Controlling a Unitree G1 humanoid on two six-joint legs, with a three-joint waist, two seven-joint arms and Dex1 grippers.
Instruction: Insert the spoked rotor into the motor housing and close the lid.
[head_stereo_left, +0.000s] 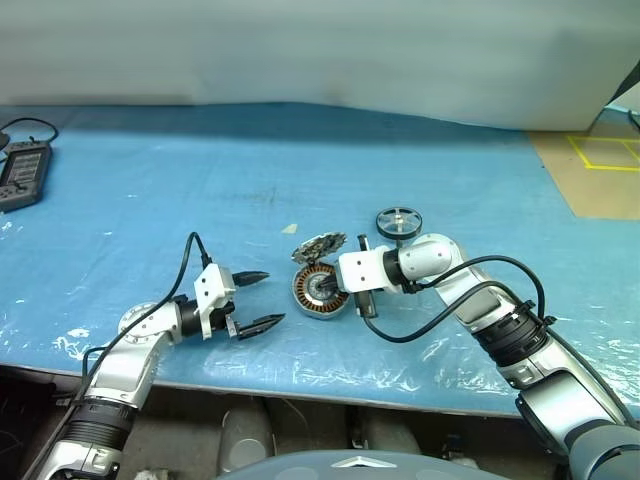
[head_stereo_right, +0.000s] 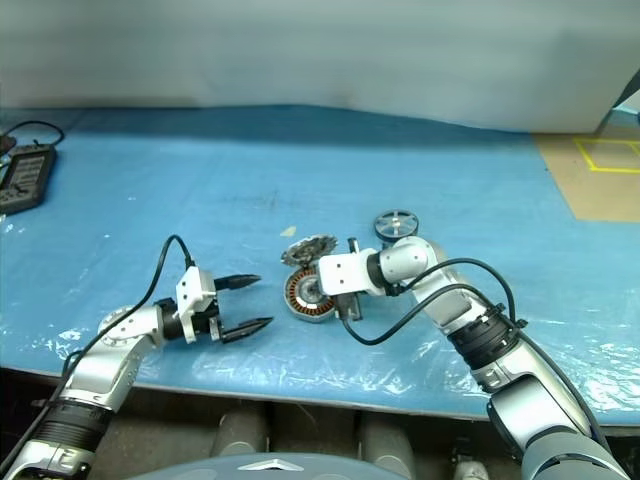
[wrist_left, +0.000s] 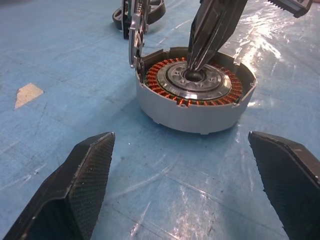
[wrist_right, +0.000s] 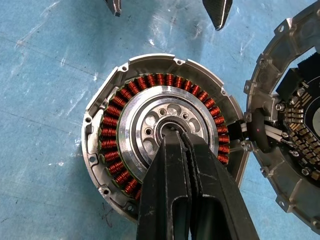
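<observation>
Table (head_stereo_left: 200, 170) covered in glossy blue plastic sheeting. Lying on it: shallow round silver motor housing (head_stereo_left: 318, 290) with copper windings, near the front edge; toothed grey metal lid (head_stereo_left: 318, 246), joined to its rim, opened out behind; black-rimmed silver spoked rotor (head_stereo_left: 398, 222), farther back; small pale scrap (head_stereo_left: 290, 229); black handheld device (head_stereo_left: 22, 174) with cable, far left.
</observation>
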